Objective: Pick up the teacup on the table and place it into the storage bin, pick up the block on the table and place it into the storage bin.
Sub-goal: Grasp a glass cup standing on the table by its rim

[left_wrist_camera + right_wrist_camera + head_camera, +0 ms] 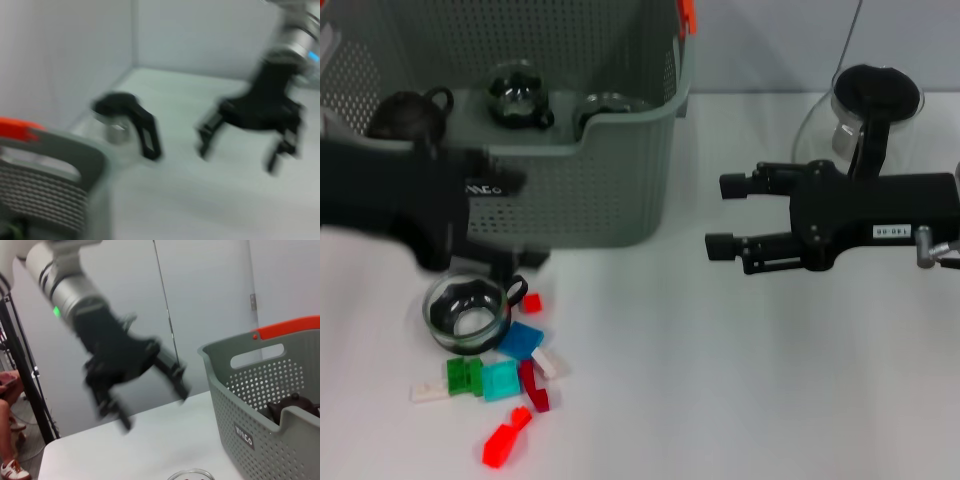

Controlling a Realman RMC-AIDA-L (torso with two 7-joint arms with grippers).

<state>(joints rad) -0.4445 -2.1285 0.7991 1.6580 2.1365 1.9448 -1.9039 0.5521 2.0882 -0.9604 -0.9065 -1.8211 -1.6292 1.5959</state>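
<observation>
White tabletop (720, 380) bearing the glass teacup (468, 313) beside scattered blocks (501, 382), before the grey storage bin (570, 190); left gripper (145, 390) spread open above the cup, right gripper (720, 215) open, well apart.

— What sort of place are we in?

— We take it for a robot test room or lab. We see a white table (720, 380) under two black robot arms, with plain pale walls (200, 300) closing it in.

— Anything beyond the table?

— At the edge of the right wrist view we see a black stand (22, 375) and a seated person's legs (10, 390), so someone sits close by.
</observation>
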